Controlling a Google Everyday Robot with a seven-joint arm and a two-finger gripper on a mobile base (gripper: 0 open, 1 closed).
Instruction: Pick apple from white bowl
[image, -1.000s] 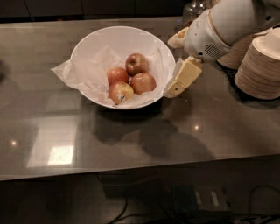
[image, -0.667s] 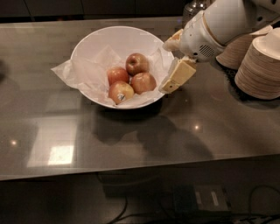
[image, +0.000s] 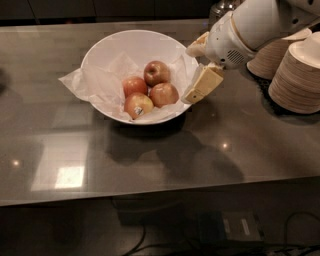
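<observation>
The white bowl (image: 107, 50) stands on the dark counter, lined with crinkled white paper. Several red-yellow apples (image: 150, 89) lie in it, one (image: 156, 73) at the back, one (image: 163, 94) at the right, one (image: 138, 105) at the front with a sticker. My gripper (image: 199, 67) comes in from the upper right on a white arm (image: 260, 22). It hangs over the bowl's right rim, just right of the apples and above them. Its two beige fingers (image: 203, 84) are spread apart with nothing between them.
Stacks of beige disposable bowls (image: 298, 75) stand at the right edge of the counter, close under the arm. A metal object (image: 222, 7) stands at the back. The counter's front edge (image: 150, 195) runs along the lower part, with cables below.
The gripper has moved slightly left, still at the bowl's right rim. The apples and bowl have not moved.
</observation>
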